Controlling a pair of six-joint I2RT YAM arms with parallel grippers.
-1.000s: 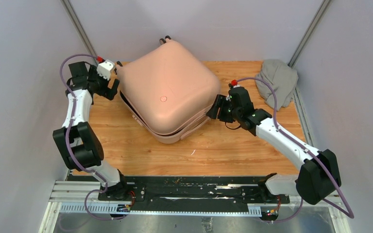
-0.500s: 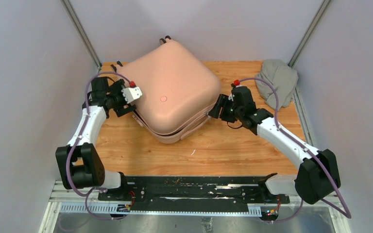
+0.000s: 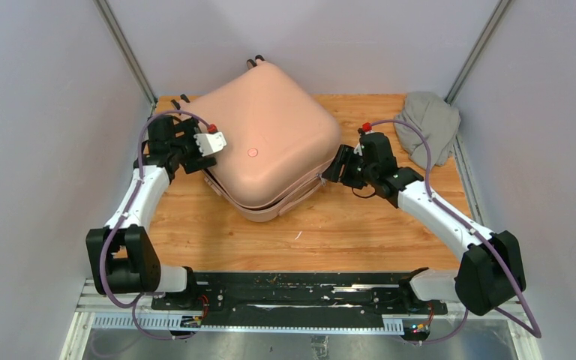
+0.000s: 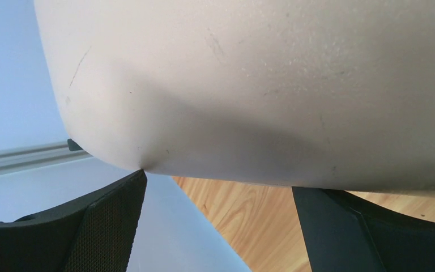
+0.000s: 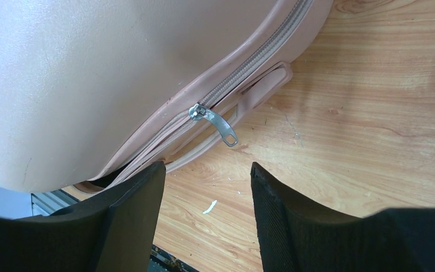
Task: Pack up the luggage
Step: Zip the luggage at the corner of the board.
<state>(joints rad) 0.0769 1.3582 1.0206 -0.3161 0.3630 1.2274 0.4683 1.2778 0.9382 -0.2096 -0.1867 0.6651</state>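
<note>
The pale pink luggage (image 3: pixel 262 139) lies flat in the middle of the wooden table (image 3: pixel 360 225), lid side up, with a round emblem (image 3: pixel 253 152) on top and black wheels (image 3: pixel 255 61) at its far corner. My left gripper (image 3: pixel 193 159) is open against its left side. In the left wrist view the shell (image 4: pixel 260 85) fills the top, just above the open gripper (image 4: pixel 218 226). My right gripper (image 3: pixel 334 166) is open and empty at the right corner. In the right wrist view the gripper (image 5: pixel 207 221) is below a metal zipper pull (image 5: pixel 215 120); the seam left of it gapes.
A grey cloth bundle (image 3: pixel 427 124) lies at the back right corner of the table. Grey walls close in on the left, back and right. A small white scrap (image 3: pixel 298 235) lies on the wood in front of the luggage.
My left gripper has swung from the luggage's back left corner toward me and in against its left side. My right gripper has edged slightly toward the right corner.
</note>
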